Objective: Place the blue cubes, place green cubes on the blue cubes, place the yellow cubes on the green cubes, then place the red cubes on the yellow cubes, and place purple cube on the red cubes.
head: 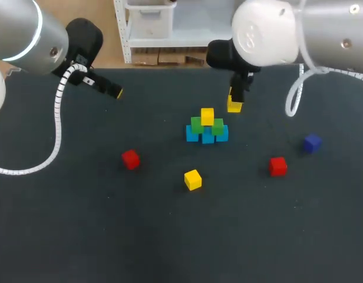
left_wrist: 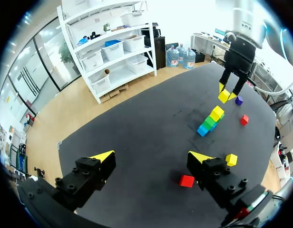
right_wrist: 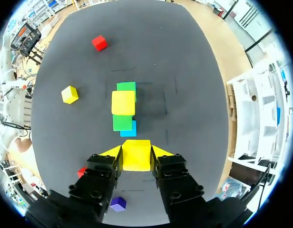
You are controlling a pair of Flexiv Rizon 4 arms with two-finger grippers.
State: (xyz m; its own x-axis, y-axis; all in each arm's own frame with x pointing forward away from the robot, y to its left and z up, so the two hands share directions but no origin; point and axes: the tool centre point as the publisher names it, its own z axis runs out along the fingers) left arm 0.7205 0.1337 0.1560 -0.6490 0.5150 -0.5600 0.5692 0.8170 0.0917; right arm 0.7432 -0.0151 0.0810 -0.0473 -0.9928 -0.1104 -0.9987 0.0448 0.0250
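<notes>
A small stack stands mid-table: blue cubes (head: pixel 207 135) at the base, green cubes (head: pixel 198 124) on them, one yellow cube (head: pixel 207 115) on top. My right gripper (head: pixel 234 105) hangs just behind and right of the stack, shut on a second yellow cube (right_wrist: pixel 136 155), well above the table. The stack (right_wrist: pixel 123 110) lies ahead of it, below. My left gripper (left_wrist: pixel 151 159) is open and empty, held high at the far left (head: pixel 114 90). Loose on the table: a yellow cube (head: pixel 192 179), two red cubes (head: pixel 130 158) (head: pixel 278 165), and a purple cube (head: pixel 312 142).
The dark table's back edge (head: pixel 170 66) runs just behind both grippers. The loose cubes ring the stack in front and to both sides; my right arm's white cable (head: pixel 296 94) hangs above the back right.
</notes>
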